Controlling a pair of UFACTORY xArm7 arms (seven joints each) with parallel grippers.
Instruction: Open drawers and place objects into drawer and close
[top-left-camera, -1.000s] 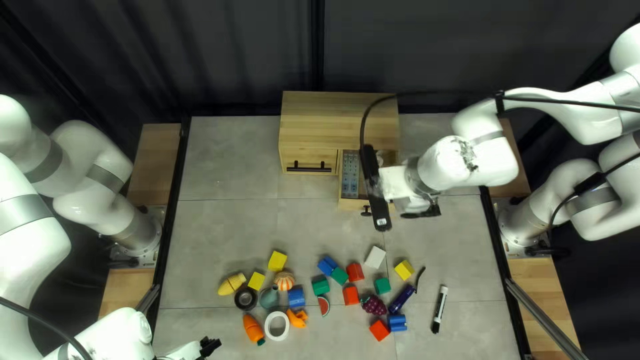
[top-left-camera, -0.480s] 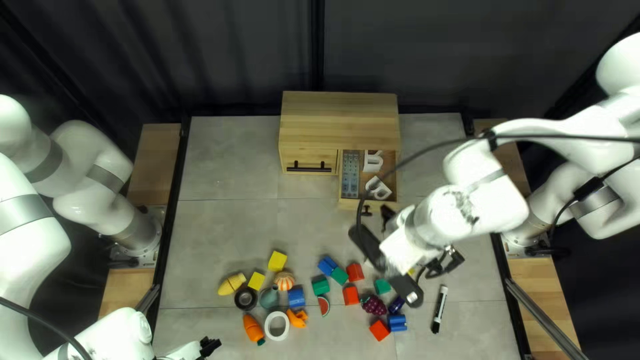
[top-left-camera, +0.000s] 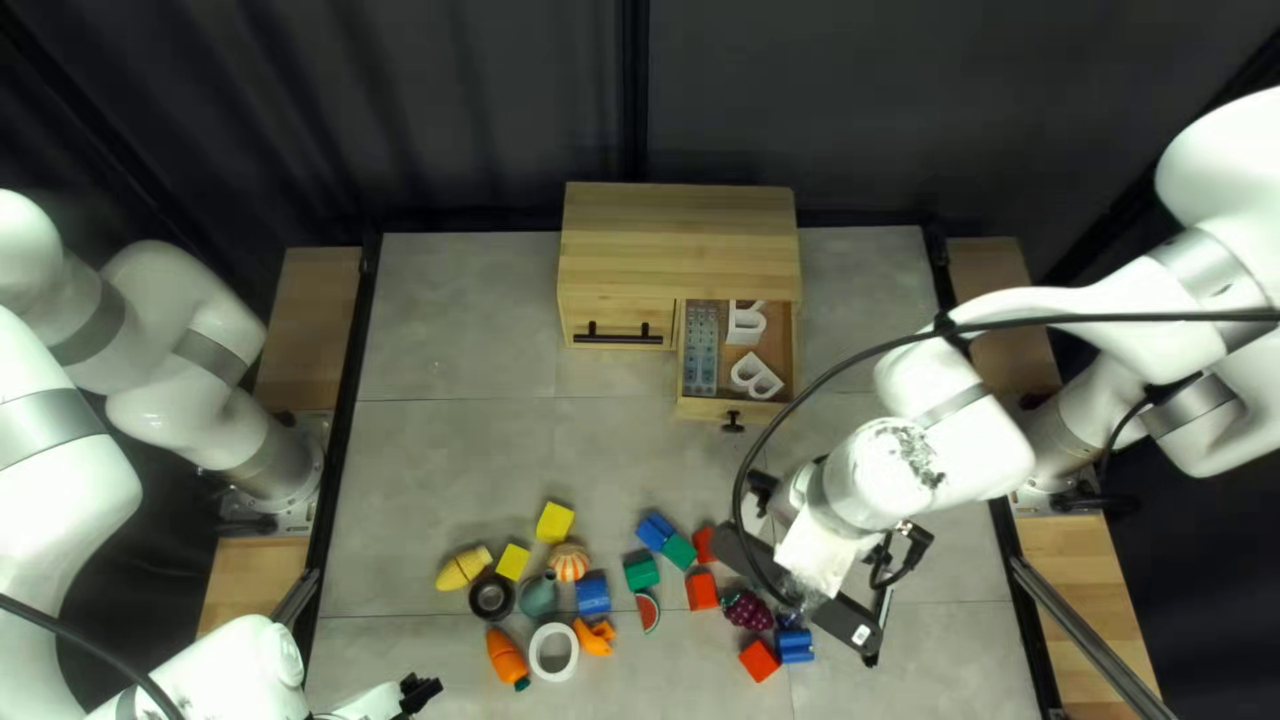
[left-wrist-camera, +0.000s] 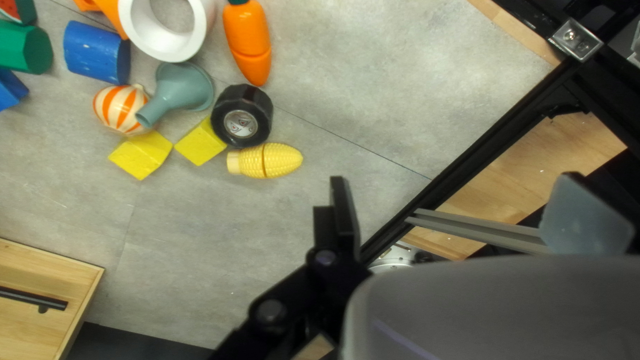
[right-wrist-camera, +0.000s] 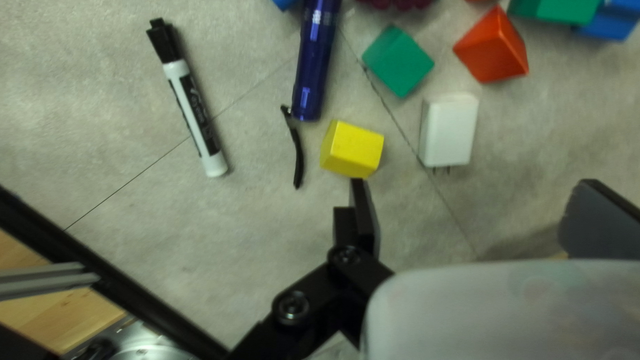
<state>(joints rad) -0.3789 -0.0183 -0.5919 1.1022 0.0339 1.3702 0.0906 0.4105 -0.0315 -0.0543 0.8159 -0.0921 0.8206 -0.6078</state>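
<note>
The right drawer (top-left-camera: 680, 387) of the wooden cabinet (top-left-camera: 678, 240) stands open, holding a grey remote-like thing (top-left-camera: 700, 350) and two white letter-shaped pieces (top-left-camera: 746, 323). My right gripper (top-left-camera: 904, 550) is over the right-hand objects in the top left view. The right wrist view shows the gripper (right-wrist-camera: 477, 213) open, a yellow block (right-wrist-camera: 351, 149) just ahead of one finger and a white plug adapter (right-wrist-camera: 449, 130) ahead of the gap. At the near left edge, my left gripper (top-left-camera: 419, 694) is away from the cabinet; in its wrist view the gripper (left-wrist-camera: 463, 210) is open and empty.
A marker (right-wrist-camera: 193, 117), purple cylinder (right-wrist-camera: 313, 63) and green block (right-wrist-camera: 398, 61) lie around the right gripper. Toy corn (top-left-camera: 463, 568), carrot (top-left-camera: 507, 659), black tape (top-left-camera: 491, 598) and a white ring (top-left-camera: 536, 654) lie at the near left. The cabinet's left door (top-left-camera: 587, 320) is shut.
My right gripper has moved from over the open drawer toward the near right, above the loose objects. The two white pieces in the drawer are now uncovered. My left arm has stayed put.
</note>
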